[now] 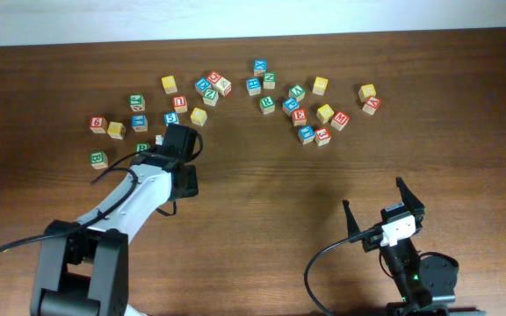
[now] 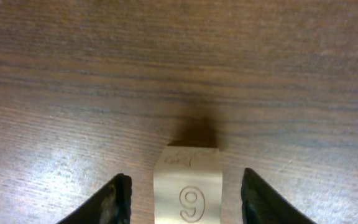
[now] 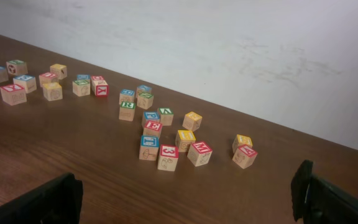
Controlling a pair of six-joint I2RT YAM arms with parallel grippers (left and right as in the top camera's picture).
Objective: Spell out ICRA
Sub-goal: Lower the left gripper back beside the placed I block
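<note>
Wooden table [image 1: 323,193]: left hand [image 2: 185,178] open around block [image 2: 188,193] marked 9; right hand [image 3: 186,177] wide, empty.

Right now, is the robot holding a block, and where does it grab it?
Nothing is held. A numbered block sits inside the left tool, with a gap on each side. The right tool is wide open and empty.
</note>
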